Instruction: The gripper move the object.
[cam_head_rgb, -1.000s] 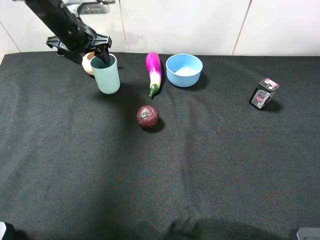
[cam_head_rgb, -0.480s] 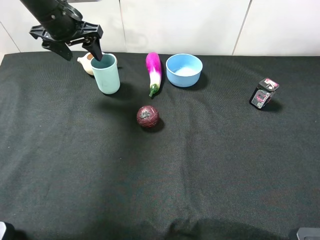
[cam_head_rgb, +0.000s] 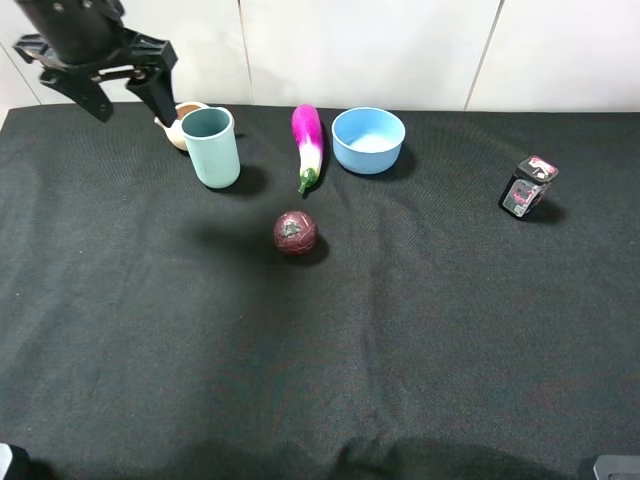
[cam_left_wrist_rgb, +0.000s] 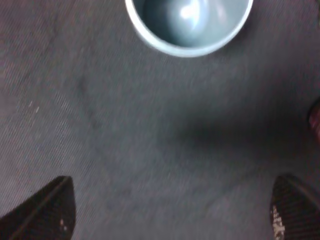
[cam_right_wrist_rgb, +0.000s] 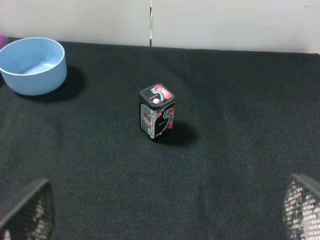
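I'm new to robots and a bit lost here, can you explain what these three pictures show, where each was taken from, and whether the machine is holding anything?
This is a two-armed robot at a table covered in black cloth. The wide picture comes from a camera mounted high, off the arms. The other two come from cameras on the arms' wrists, looking past the fingertips.

In the high view the left gripper hangs open in the air at the back left, holding nothing. Beside it stands the teal cup, with a small beige pot behind it. Further along are an eggplant, a blue bowl, a dark red ball and a small printed box.

The left wrist view looks down mostly at bare cloth, with the cup cut off at the top edge. The right wrist view shows the box and bowl; that gripper is open and empty too.
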